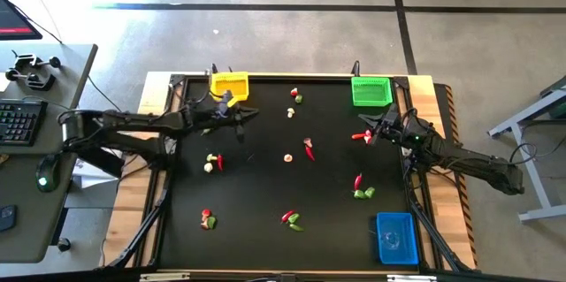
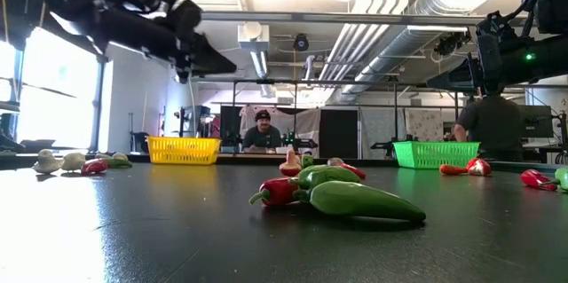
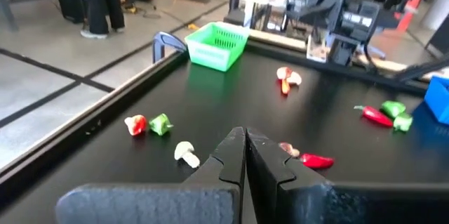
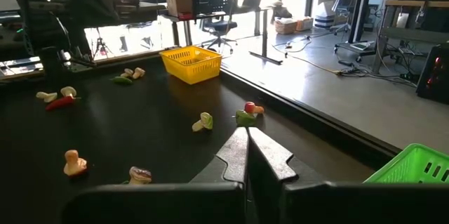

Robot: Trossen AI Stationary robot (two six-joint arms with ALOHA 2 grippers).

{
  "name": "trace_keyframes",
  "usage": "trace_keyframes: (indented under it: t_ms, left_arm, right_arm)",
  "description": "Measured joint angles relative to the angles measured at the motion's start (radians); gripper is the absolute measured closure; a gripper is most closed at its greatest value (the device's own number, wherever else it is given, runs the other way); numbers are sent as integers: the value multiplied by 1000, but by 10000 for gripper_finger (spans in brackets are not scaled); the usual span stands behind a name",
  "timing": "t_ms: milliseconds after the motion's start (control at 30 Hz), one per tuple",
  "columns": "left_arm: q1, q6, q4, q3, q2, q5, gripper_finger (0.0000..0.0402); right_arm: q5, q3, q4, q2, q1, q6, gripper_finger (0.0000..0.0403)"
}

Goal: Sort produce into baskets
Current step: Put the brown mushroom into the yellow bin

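Note:
Small toy produce lies scattered over the black table: a red chilli (image 1: pixel 309 149), a cream bulb (image 1: pixel 288 157), and mixed clusters (image 1: pixel 212 162), (image 1: pixel 292 220), (image 1: pixel 363 192). The yellow basket (image 1: pixel 229 85) stands at the far left, the green basket (image 1: pixel 370 90) at the far right and the blue basket (image 1: pixel 396 238) at the near right. My left gripper (image 1: pixel 256 112) is shut and holds nothing. It hovers above the table just near of the yellow basket. My right gripper (image 1: pixel 361 123) is also shut and holds nothing. It hangs near of the green basket, above red pieces (image 1: pixel 363 137).
A raised rim (image 1: pixel 168 185) frames the table. A desk with a keyboard (image 1: pixel 22 118) stands to the left. In the low view a green pepper (image 2: pixel 364 200) and a red one (image 2: pixel 277 191) lie close to the near edge, and people (image 2: pixel 263 130) are beyond the far edge.

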Motion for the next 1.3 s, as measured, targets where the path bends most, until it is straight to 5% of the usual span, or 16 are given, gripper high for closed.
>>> trace_keyframes:
  t_ms: [367, 1300]
  left_arm:
    - [-18, 19, 13, 140, 224, 13, 401]
    - [-185, 27, 9, 305, 541, 59, 401]
  right_arm:
    - [0, 0, 0, 0, 0, 0, 403]
    - [0, 0, 0, 0, 0, 0, 403]
